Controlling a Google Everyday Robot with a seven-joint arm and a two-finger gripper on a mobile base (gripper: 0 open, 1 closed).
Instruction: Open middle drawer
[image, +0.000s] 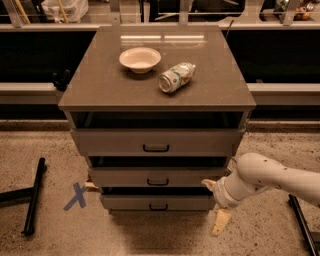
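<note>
Grey-brown and flat-fronted, the middle drawer sits second of 3 in a squat cabinet. A small black bar handle marks its centre, and a dark slot of shadow runs above its top edge. The taller first drawer juts out over it, and the third drawer is below. The smooth cabinet top has a faint sheen and carries a round cream bowl. A cylindrical can with a green and white label lies on its side just beside the bowl.

At the cabinet's lower right, a glossy white, rounded arm ends in the gripper. Its 2 cream fingers are spread wide and hold nothing. One finger is by the middle drawer's right end and the other points down at the speckled floor. A blue tape cross lies to the left.
</note>
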